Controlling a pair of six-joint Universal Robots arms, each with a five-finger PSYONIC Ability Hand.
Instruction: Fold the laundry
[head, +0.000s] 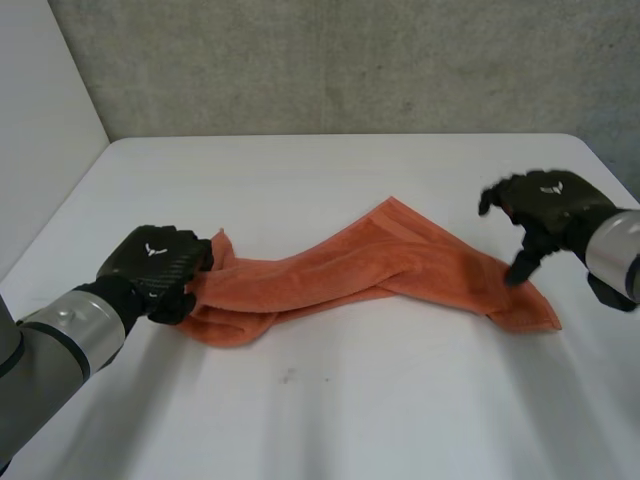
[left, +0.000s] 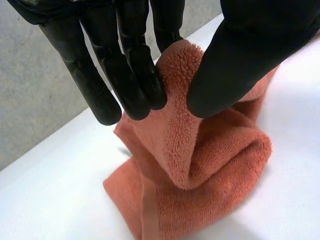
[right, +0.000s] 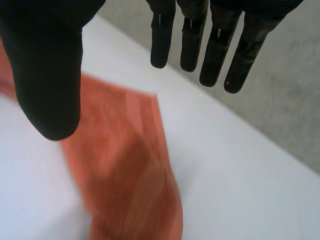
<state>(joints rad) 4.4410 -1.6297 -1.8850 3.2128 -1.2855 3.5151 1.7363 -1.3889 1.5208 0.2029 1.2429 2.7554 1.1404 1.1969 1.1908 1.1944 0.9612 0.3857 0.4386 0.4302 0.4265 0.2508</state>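
Orange towel (head: 370, 265) lying twisted across the middle of the white bench (head: 300, 420), its length running left to right. At its left end I see my left hand (head: 155, 268) pinching a raised fold of the cloth between thumb and fingers (left: 135, 80). My right hand (head: 548, 210) hangs over the towel's right end, near the corner, its thumb spread well away and holding nothing. I cannot tell whether a fingertip touches the cloth.

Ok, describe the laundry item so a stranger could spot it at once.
On the white table lies a twisted terry towel, one end pinched by the left hand, the other under the open right hand. Its orange colour is unique there.
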